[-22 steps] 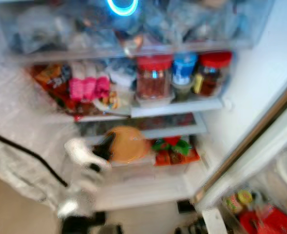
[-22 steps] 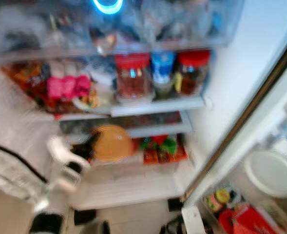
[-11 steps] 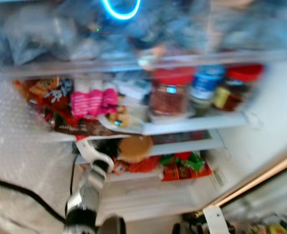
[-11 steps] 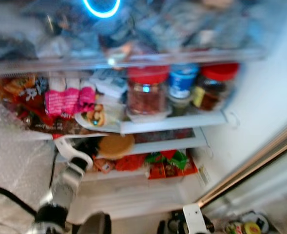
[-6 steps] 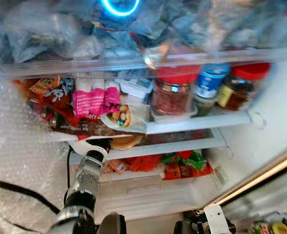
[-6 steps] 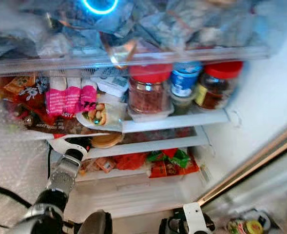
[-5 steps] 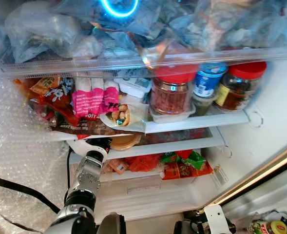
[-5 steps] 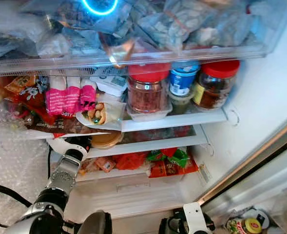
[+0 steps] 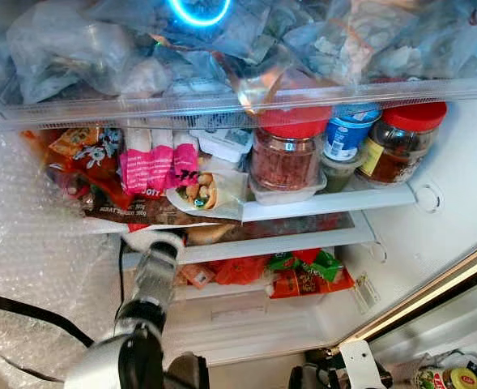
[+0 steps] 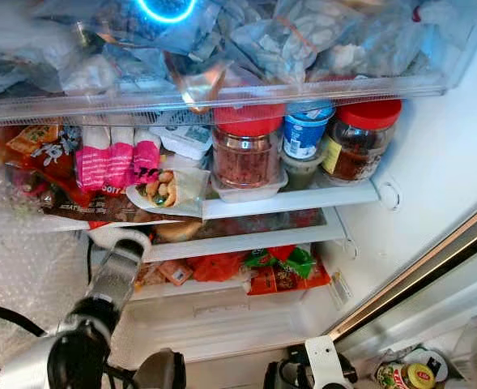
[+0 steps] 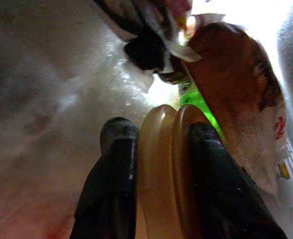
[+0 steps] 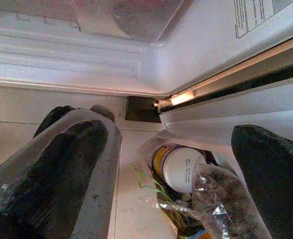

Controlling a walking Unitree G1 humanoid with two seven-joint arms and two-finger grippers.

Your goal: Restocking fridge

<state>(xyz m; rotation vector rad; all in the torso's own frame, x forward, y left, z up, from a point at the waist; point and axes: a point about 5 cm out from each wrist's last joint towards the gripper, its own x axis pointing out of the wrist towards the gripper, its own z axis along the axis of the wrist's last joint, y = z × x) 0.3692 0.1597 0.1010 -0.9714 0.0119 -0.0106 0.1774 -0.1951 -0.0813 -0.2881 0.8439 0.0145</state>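
A tan round lidded container (image 9: pixel 209 234) lies on the narrow shelf under the jar shelf, mostly hidden by the shelf edge. My left gripper (image 11: pixel 161 132) is shut on the tan container (image 11: pixel 163 169), one black finger on each side of its rim. In the head views my left arm (image 9: pixel 153 279) reaches up from below into that shelf's left end. My right gripper (image 12: pixel 171 144) hangs low with its fingers wide apart and nothing between them, over the floor by the fridge's bottom edge.
Two red-lidded jars (image 9: pixel 290 152) (image 9: pixel 400 144) and a blue-lidded tub (image 9: pixel 347 136) stand on the shelf above, beside a pink packet (image 9: pixel 157 168) and a wrapped roll (image 9: pixel 202 191). Red and green packets (image 9: pixel 301 272) lie below. Bubble wrap (image 9: pixel 36 267) covers the left. A jar (image 12: pixel 183 169) stands in the fridge door's bottom bin.
My left arm has pushed the tan container further in under the jar shelf, so less of it shows. The camera has tilted and steadied.
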